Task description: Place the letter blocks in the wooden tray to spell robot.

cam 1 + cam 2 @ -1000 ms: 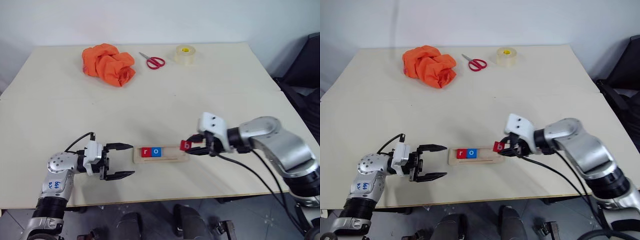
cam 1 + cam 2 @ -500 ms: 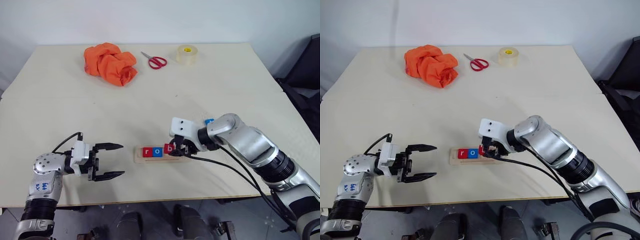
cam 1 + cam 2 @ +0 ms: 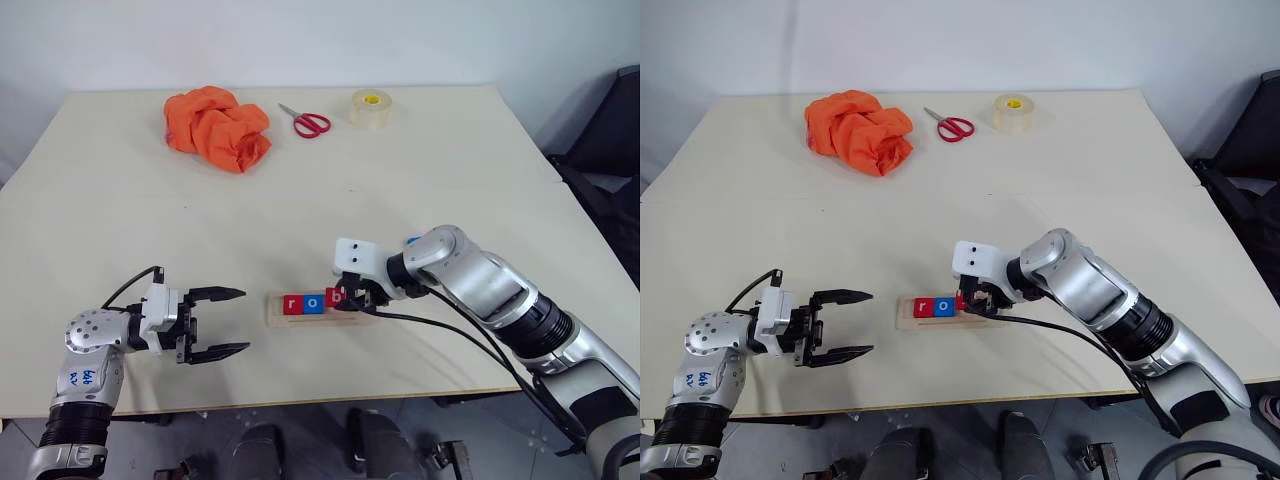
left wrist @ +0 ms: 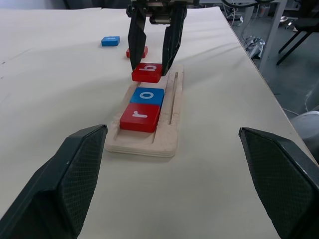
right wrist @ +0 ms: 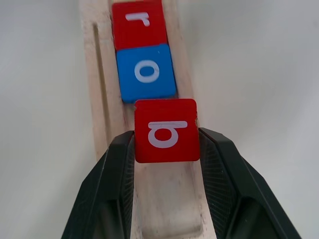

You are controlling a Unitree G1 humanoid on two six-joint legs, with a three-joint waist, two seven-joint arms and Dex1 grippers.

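Note:
The wooden tray (image 3: 352, 316) lies near the table's front edge. In it sit a red r block (image 3: 292, 304) and a blue o block (image 3: 313, 303). My right gripper (image 3: 338, 298) is shut on a red b block (image 5: 166, 130), holding it just over the tray's channel next to the o. A loose blue block (image 4: 110, 41) and a red one (image 4: 137, 52) lie beyond the tray, by my right arm. To the tray's left, my left gripper (image 3: 226, 322) stands open and holds nothing, pointing at the tray.
An orange cloth (image 3: 216, 127), red-handled scissors (image 3: 305, 121) and a roll of tape (image 3: 370, 108) lie along the table's far side. A black chair (image 3: 610, 140) stands past the right edge.
My right gripper has carried the b block leftward from the tray's right end to beside the o. My left gripper has drawn back a little to the left, away from the tray.

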